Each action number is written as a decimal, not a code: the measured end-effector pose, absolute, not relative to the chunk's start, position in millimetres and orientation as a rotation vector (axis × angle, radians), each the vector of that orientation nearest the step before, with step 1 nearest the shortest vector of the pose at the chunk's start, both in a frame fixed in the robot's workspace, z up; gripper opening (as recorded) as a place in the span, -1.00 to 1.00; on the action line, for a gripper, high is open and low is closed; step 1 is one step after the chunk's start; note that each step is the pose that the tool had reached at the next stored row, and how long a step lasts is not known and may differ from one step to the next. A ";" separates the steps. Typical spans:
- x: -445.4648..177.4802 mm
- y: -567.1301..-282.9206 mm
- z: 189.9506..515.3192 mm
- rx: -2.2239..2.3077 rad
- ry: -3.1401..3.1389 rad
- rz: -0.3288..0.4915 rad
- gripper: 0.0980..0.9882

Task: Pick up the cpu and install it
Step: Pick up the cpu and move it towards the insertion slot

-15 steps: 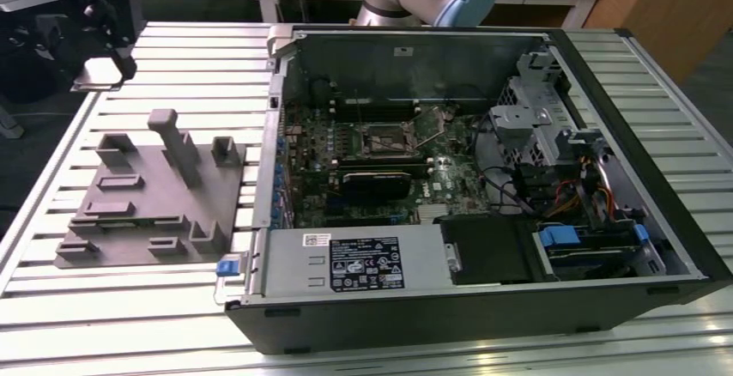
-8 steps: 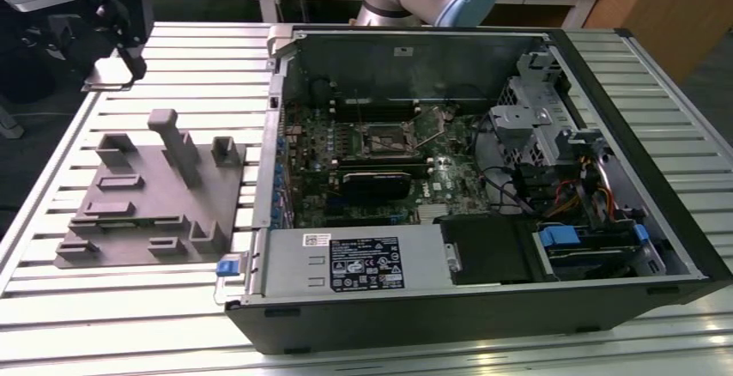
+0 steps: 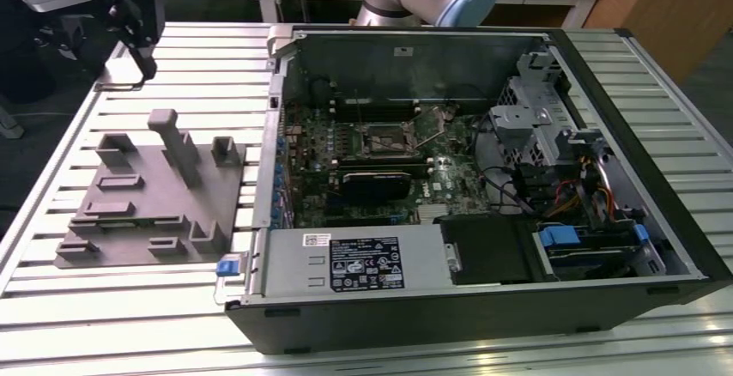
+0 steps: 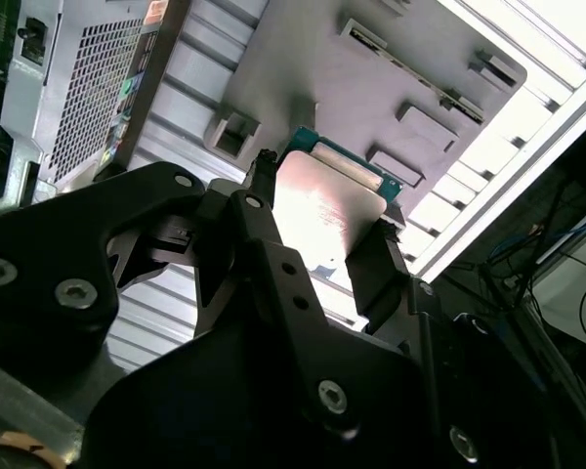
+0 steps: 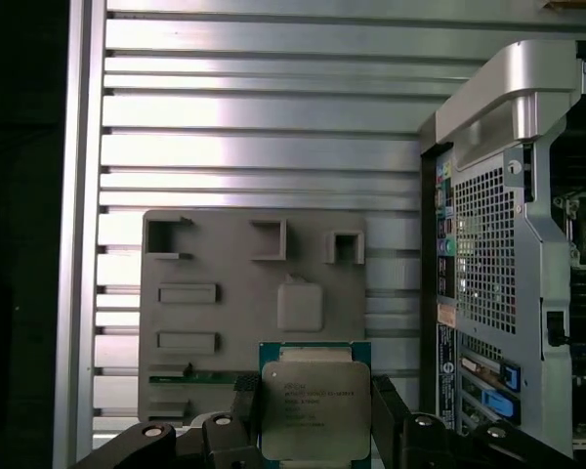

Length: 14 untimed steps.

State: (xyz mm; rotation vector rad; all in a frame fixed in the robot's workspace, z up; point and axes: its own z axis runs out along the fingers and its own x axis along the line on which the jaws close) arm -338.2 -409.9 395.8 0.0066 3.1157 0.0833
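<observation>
My gripper is shut on the cpu, a flat square chip with a silvery top and a green edge, its two black fingers pressing on opposite sides. In the second wrist view the cpu glints between the fingers of the gripper, lifted well clear of the gray plastic fixture. That fixture lies below on the slatted table. In the exterior view the gripper hangs at the far left, above and behind the fixture. The motherboard's socket sits inside the open computer case.
The case's perforated rear panel stands beside the fixture. Inside the case are a white-labelled power supply box, a black heatsink block and drive bays with cables. The aluminium slatted table runs all around.
</observation>
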 end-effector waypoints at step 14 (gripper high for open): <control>-320.5 -409.9 395.7 0.007 3.116 0.083 0.00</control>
